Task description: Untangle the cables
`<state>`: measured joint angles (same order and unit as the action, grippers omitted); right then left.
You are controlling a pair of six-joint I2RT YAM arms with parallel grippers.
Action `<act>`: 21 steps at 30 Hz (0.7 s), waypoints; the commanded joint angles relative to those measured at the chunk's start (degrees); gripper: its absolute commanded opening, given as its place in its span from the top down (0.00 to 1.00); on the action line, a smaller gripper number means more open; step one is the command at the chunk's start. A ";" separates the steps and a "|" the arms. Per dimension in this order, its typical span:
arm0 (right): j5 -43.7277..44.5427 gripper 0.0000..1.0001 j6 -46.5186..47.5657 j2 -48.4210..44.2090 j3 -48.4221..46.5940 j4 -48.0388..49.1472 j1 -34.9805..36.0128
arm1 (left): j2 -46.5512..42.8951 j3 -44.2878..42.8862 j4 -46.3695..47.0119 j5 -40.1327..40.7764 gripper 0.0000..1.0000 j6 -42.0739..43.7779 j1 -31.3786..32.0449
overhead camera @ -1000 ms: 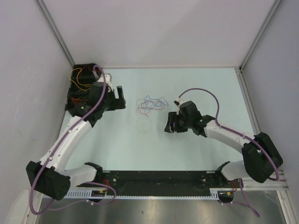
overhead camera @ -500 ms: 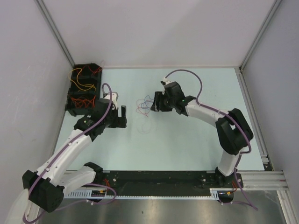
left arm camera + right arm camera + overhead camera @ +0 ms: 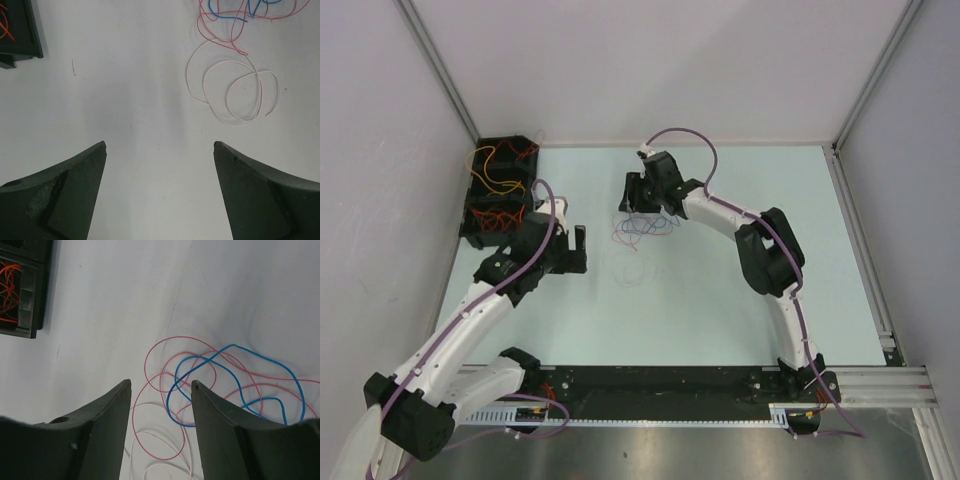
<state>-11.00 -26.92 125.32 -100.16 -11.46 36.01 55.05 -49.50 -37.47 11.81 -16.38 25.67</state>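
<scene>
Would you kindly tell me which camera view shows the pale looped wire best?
The left wrist view: the pale wire lies there whole and sharp, every loop traceable. The right wrist view catches only a piece at its bottom edge, and the top view shows just a faint small ring.

Table (image 3: 700, 310) lay open between left gripper (image 3: 579, 250) and cables (image 3: 645, 227); black bin (image 3: 498, 195) blocked the far-left corner; right arm (image 3: 760, 250) crossed over the far-right side.

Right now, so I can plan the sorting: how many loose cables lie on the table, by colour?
Blue cable: 1
Red cable: at least 1
Pale cable: 1
Total: at least 3; the overlapping loops hide whether there are more.
</scene>
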 commanded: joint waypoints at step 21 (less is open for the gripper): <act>-3.49 1.00 3.54 -13.74 -17.69 -17.36 0.11 | -0.99 -1.22 0.30 1.19 0.08 0.65 0.34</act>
<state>-11.77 -25.17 126.13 -111.04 -23.44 36.60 54.33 -49.50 -37.47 11.88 -16.40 25.67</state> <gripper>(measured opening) 0.012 0.920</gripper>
